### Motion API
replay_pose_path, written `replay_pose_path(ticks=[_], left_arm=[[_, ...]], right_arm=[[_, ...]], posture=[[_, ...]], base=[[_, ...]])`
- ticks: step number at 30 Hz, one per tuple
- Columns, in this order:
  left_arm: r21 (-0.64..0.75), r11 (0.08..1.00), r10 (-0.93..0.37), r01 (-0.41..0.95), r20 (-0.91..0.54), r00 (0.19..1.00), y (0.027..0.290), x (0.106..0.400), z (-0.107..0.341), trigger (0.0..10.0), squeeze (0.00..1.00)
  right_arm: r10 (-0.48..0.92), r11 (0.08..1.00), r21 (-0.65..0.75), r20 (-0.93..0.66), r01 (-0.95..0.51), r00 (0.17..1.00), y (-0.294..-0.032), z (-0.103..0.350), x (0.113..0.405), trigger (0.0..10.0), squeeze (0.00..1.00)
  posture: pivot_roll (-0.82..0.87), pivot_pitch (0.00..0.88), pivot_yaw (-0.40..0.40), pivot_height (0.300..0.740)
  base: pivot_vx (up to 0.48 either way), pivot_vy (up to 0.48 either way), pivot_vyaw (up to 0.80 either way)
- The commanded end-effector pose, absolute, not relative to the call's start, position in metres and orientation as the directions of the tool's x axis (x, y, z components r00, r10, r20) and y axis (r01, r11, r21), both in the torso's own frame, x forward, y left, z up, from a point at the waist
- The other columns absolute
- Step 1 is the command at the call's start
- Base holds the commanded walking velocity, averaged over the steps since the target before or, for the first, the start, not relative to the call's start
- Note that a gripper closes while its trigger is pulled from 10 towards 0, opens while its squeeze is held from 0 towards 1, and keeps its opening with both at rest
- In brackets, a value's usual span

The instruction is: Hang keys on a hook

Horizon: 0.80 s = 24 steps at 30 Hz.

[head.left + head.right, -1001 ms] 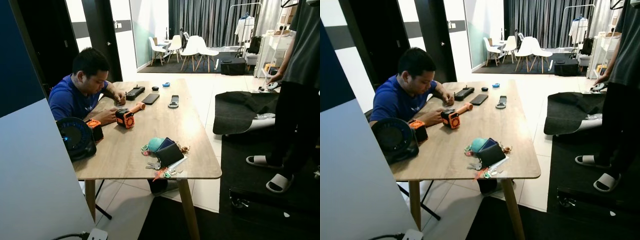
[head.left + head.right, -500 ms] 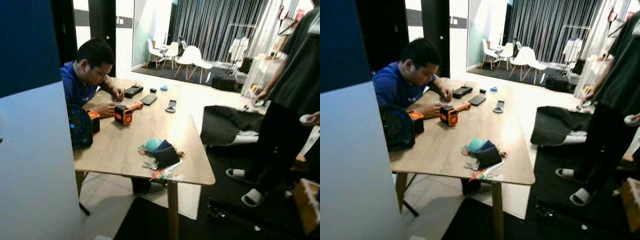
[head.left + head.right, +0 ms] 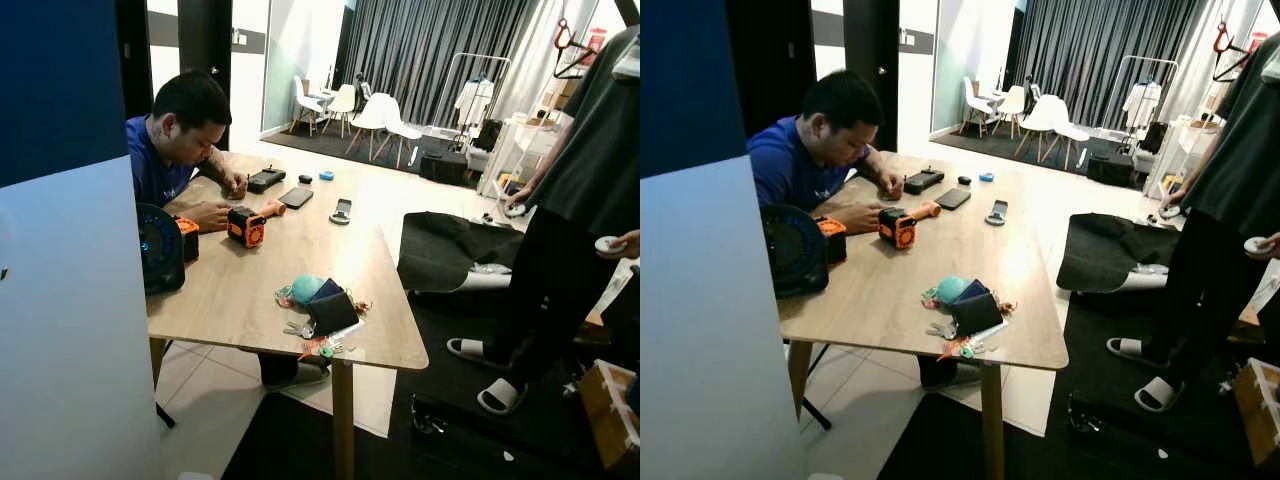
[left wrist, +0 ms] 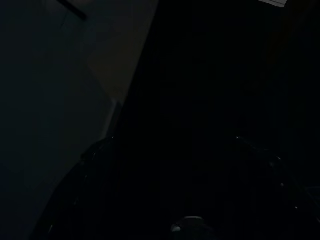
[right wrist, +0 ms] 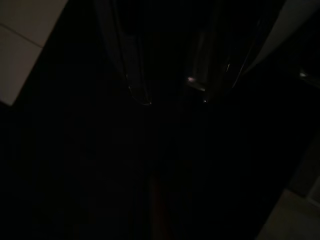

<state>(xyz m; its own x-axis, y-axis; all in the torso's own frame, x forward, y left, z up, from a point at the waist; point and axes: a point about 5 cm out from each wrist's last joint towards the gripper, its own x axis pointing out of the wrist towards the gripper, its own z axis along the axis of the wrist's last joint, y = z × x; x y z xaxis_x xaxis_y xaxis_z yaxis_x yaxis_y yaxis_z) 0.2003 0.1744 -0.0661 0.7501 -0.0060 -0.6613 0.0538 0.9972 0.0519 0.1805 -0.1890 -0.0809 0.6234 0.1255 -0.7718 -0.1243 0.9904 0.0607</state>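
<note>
Here the keys (image 3: pixel 299 329) lie on the wooden tabletop (image 3: pixel 240 290), near its front edge, touching a dark wallet (image 3: pixel 333 312) with a teal pouch (image 3: pixel 305 288) just behind it and an orange-and-green tag (image 3: pixel 322 349) at the very edge. Farther back on the tabletop sit an orange-and-black tool (image 3: pixel 247 226), a black phone (image 3: pixel 299 197), a remote (image 3: pixel 343 210) and a black round fan (image 3: pixel 160 248) at the side. A seated person in a blue shirt (image 3: pixel 150 172) leans over the far end, hands near the tool. A standing person in a dark shirt (image 3: pixel 600 160) wearing white slippers (image 3: pixel 500 396) is on the black mat (image 3: pixel 470 420) beside the table. The right gripper (image 5: pixel 167 87) hangs over dark floor in its wrist view, its two fingers (image 5: pixel 135 75) parted with nothing between them, well apart from the keys. The left wrist view is too dark to tell that gripper's state.
</note>
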Motion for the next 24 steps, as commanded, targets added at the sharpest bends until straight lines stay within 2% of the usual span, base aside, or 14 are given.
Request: replay_pose_path(ticks=[1,6,13,24], left_arm=[[0.035,0.998,-0.018,0.057,-0.676,0.736,0.171,0.198,-0.069,10.0,0.0],[0.04,0.997,-0.025,0.072,-0.681,0.732,0.172,0.199,-0.069,10.0,0.0],[0.058,0.991,-0.049,0.123,-0.692,0.72,0.171,0.199,-0.069,10.0,0.0],[0.058,0.985,-0.079,0.165,-0.693,0.716,0.173,0.201,-0.068,10.0,0.0]], right_arm=[[0.112,0.993,0.066,-0.78,-0.097,0.616,-0.19,-0.084,0.174,10.0,0.0],[0.109,0.994,0.071,-0.782,-0.086,0.614,-0.189,-0.085,0.171,10.0,0.0],[0.106,0.994,0.079,-0.786,-0.072,0.609,-0.185,-0.088,0.167,10.0,0.0],[0.096,0.995,0.084,-0.792,-0.049,0.603,-0.187,-0.09,0.161,10.0,0.0]], posture=[[0.08,0.0,-0.082,0.74],[0.07,0.0,-0.068,0.74],[0.08,0.0,-0.056,0.74],[0.08,0.0,-0.04,0.74]], base=[[0.0,0.0,0.0],[0.0,0.0,0.0],[0.0,-0.48,0.0],[0.0,0.0,0.0]])
